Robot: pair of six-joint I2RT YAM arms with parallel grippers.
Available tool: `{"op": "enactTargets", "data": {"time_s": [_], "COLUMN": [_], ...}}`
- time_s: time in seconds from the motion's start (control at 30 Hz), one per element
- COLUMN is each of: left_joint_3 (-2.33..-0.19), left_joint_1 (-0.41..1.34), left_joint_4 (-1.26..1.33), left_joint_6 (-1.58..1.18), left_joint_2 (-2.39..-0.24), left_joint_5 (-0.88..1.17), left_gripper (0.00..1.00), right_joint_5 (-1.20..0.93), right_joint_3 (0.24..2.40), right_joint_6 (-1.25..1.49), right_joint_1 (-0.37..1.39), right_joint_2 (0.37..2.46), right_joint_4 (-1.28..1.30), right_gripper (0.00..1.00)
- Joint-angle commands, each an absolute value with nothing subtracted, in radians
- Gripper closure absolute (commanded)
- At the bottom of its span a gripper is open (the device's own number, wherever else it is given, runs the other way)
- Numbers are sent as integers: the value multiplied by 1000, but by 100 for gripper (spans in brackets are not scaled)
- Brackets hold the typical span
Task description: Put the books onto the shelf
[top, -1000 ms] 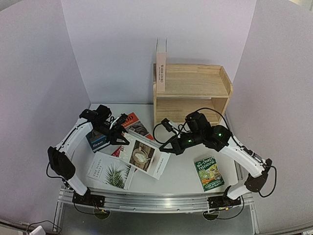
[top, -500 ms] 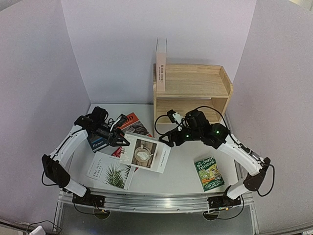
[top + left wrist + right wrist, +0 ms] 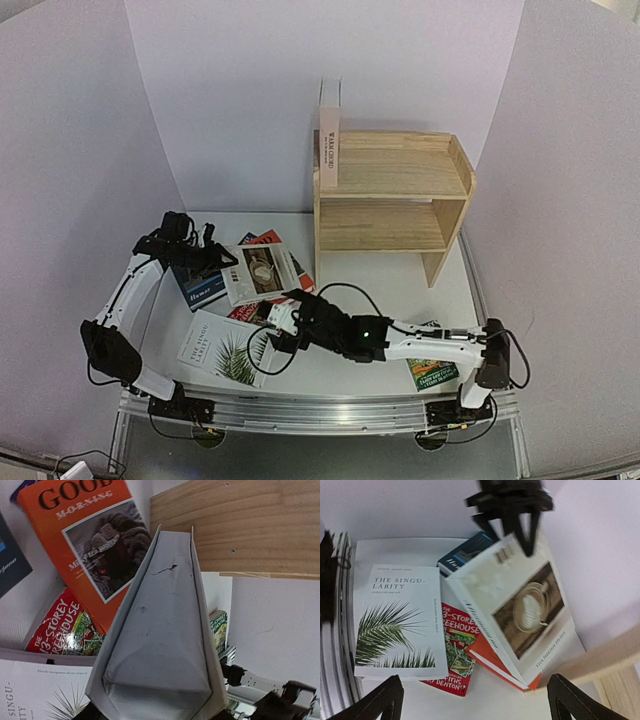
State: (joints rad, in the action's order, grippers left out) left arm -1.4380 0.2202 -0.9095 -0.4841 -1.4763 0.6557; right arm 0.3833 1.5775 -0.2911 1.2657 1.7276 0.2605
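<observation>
A pink-spined book is stood upright atop the two-tier wooden shelf. A white coffee-cup book is held tilted in the left claw over the orange "GOOD" book and red Treehouse book; the palm-leaf book is laid flat beside them.

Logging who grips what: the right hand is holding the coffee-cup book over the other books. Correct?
No. The left hand holds the coffee-cup book over the other books; the right hand is open and empty. The right wrist view shows it.
</observation>
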Motion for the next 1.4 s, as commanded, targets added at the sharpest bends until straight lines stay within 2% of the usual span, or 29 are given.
{"op": "enactTargets", "data": {"time_s": [0.0,0.2,0.43,0.8,0.87,0.9,0.97,1.03,1.1,1.13,1.17,1.37], "left_joint_3": [-1499,-1502,-1496,-1492,-1490,-1489,-1486,-1494,-1523,-1549,-1575,-1618], "left_joint_1": [223,224,213,208,205,204,200,199,199,199,199,199], "left_joint_4": [-943,-933,-917,-881,-876,-868,-844,-809,-783,-771,-760,-608], "left_joint_6": [-656,-696,-711,-732,-734,-736,-740,-735,-719,-701,-672,-441], "left_joint_2": [-1470,-1483,-1480,-1489,-1489,-1489,-1487,-1479,-1468,-1459,-1447,-1285], "left_joint_5": [620,648,679,739,745,751,775,798,800,796,785,559], "left_gripper": [88,87,87,87,87,84,70,36,12,5,1,0], "right_joint_5": [425,591,745,786,799,805,824,840,862,865,859,781], "right_joint_3": [1448,1543,1654,1669,1661,1658,1650,1632,1610,1600,1593,1644], "right_joint_6": [-675,-829,-869,-870,-863,-853,-818,-764,-707,-665,-605,-203], "right_joint_1": [1287,1277,1255,1215,1212,1212,1212,1214,1219,1221,1223,1224], "right_joint_2": [1821,2044,2219,2279,2272,2263,2238,2201,2141,2108,2072,1859], "right_joint_4": [-245,-525,-676,-795,-800,-800,-800,-795,-766,-722,-662,-138], "right_gripper": [2,2,3,29,40,50,67,84,98,99,100,100]}}
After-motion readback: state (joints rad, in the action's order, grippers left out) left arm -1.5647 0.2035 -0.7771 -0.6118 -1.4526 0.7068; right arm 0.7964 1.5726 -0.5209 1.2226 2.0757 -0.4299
